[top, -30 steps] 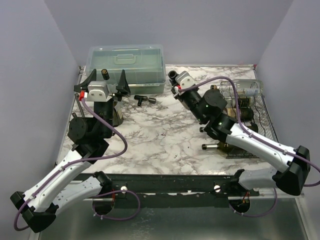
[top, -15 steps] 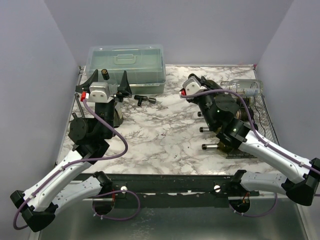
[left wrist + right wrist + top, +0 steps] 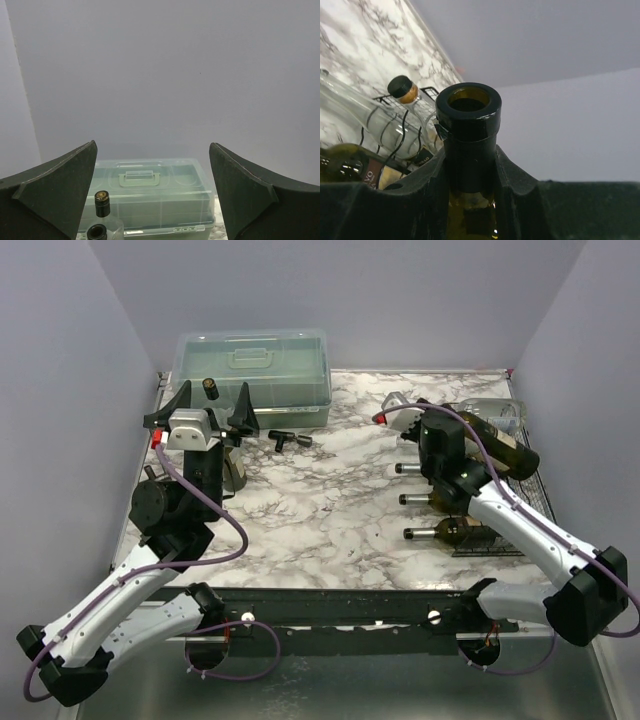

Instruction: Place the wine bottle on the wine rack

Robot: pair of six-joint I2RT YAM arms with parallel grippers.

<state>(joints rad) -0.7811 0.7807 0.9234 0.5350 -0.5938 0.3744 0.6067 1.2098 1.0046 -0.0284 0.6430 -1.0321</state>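
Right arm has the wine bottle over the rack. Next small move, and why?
Probably lower and level it onto the top tier of the wine rack, beside the clear bottle. The right fingers grip the neck of the wine bottle, which hangs tilted above the rack, not seated.

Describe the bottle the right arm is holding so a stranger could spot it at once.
Find the black wire wine rack at the marble table's right edge. Over it, the right gripper is shut on the neck of a dark green wine bottle. Unlike the stoppered clear bottle beside it and the bottles lying in the rack, it alone is gripped, its mouth open.
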